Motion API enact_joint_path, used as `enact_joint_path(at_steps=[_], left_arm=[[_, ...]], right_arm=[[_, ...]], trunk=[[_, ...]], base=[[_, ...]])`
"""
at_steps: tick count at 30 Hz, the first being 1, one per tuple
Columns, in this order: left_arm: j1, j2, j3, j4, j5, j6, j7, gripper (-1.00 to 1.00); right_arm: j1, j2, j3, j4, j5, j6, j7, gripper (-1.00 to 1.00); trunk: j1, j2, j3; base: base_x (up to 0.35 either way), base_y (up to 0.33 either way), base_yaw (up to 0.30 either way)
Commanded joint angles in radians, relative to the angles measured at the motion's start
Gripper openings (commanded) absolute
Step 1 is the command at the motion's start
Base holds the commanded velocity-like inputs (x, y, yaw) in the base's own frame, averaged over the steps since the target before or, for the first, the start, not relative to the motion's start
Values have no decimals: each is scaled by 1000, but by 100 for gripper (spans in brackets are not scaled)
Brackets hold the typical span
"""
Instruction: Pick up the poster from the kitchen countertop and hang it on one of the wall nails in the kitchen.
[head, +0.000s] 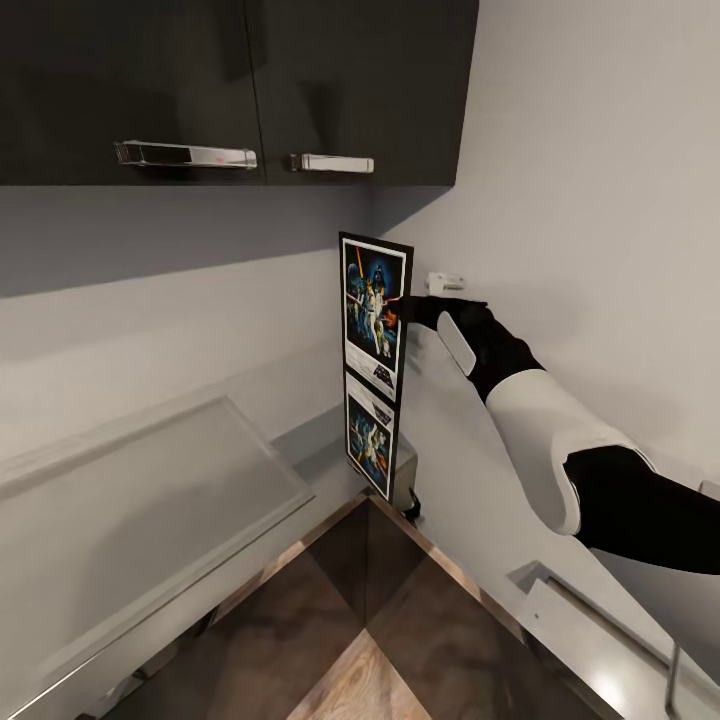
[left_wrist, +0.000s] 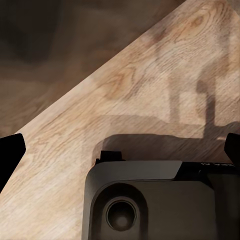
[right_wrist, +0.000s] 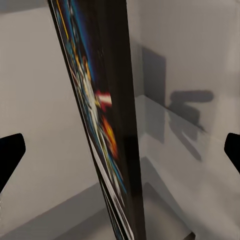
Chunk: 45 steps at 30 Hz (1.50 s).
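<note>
The poster (head: 375, 305) hung upright in the corner of the kitchen, held up in the air above the pale grey worktop (head: 150, 500), whose glossy top mirrored it just below. The right gripper (head: 405, 305) met its right edge, but whether the jaws were pinching the frame could not be told from the head view; in the right wrist view the poster (right_wrist: 107, 125) ran edge-on between the two dark fingertips (right_wrist: 10, 155), which stood wide at either side and clear of it. Just beyond the right gripper, a small white fitting (head: 446, 283) stuck out of the right wall (head: 600, 200), close to the poster's upper right edge. Dark wall cupboards (head: 230, 80) with silver handles (head: 185, 155) hung overhead, their underside not far above the poster's top. The left wrist view looked down on a wooden floor (left_wrist: 150, 75) and the robot's dark base (left_wrist: 150, 200), with the left gripper's fingertips (left_wrist: 10, 152) spread apart and holding nothing.
</note>
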Motion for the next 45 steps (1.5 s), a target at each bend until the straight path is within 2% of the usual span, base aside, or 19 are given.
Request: enact_joint_path(at_steps=[1, 22, 45], left_arm=[[1, 0, 5, -2, 9, 1, -10, 100], [1, 0, 5, -2, 9, 1, -12, 100], [1, 0, 5, -2, 9, 1, -11, 100]], right_arm=[[-1, -1, 3, -1, -8, 4, -2, 100], [-1, -1, 2, -1, -8, 3, -2, 100], [-1, -1, 2, -1, -8, 3, -2, 100]], trunk=[[0, -1, -1], [0, -1, -1], [0, -1, -1]], base=[[0, 0, 0], [101, 0, 0], [8, 0, 0]])
